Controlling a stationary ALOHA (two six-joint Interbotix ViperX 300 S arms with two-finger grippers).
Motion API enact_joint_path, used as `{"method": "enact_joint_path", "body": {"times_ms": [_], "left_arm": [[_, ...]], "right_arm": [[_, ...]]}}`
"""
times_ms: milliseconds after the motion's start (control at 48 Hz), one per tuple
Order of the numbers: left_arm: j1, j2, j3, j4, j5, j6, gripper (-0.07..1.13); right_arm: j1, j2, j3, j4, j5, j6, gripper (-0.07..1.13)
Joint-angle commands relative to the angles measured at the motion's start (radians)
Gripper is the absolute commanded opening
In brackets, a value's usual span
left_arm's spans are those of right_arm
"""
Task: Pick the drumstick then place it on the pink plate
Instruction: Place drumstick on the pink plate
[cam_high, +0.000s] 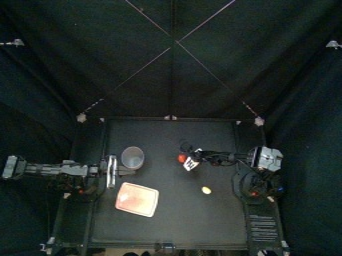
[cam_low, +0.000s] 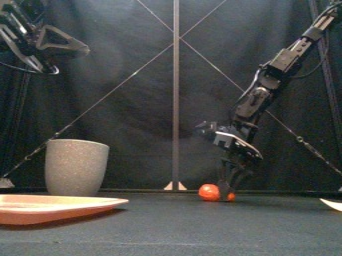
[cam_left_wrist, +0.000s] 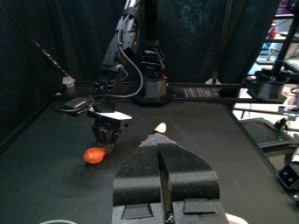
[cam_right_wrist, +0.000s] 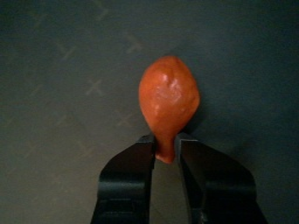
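The drumstick (cam_right_wrist: 170, 90) is a red-orange toy with a narrow end, lying on the black table (cam_high: 174, 225) right of centre (cam_high: 185, 157). My right gripper (cam_right_wrist: 170, 154) is shut on that narrow end, and in the front view it reaches down to the drumstick (cam_low: 210, 192) from the right (cam_low: 234, 178). The pink plate (cam_high: 138, 199) lies flat toward the front left, low at the left of the front view (cam_low: 54, 207). My left gripper (cam_left_wrist: 163, 175) is shut on nothing, and its arm rests at the table's left side (cam_high: 67, 170), raised well above the surface (cam_low: 38, 40).
A tall grey speckled cup (cam_high: 132, 157) stands just behind the plate, left of the drumstick (cam_low: 76, 166). A small pale yellow toy (cam_high: 206, 189) lies in front of the right gripper, also seen from the left wrist (cam_left_wrist: 159, 129).
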Motion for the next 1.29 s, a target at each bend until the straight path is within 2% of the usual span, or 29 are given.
{"method": "enact_joint_path", "body": {"times_ms": [21,375,646,854,1292], "left_arm": [[-0.002,0.005,-0.014,-0.002,-0.009,-0.002,0.11],[-0.002,0.005,-0.014,-0.008,-0.012,0.000,0.11],[0.015,0.005,-0.008,-0.008,-0.012,0.003,0.11],[0.026,0.005,-0.003,-0.005,-0.012,0.005,0.11],[0.029,0.005,0.018,-0.005,-0.011,0.005,0.11]], "right_arm": [[0.041,-0.058,-0.046,-0.017,-0.003,-0.002,0.51],[0.229,-0.054,-0.192,-0.038,-0.015,-0.005,0.51],[0.364,0.080,-0.371,-0.048,-0.037,-0.006,0.50],[0.416,0.199,-0.525,-0.048,-0.008,-0.011,0.51],[0.437,0.399,-0.785,-0.048,0.104,-0.003,0.52]]}}
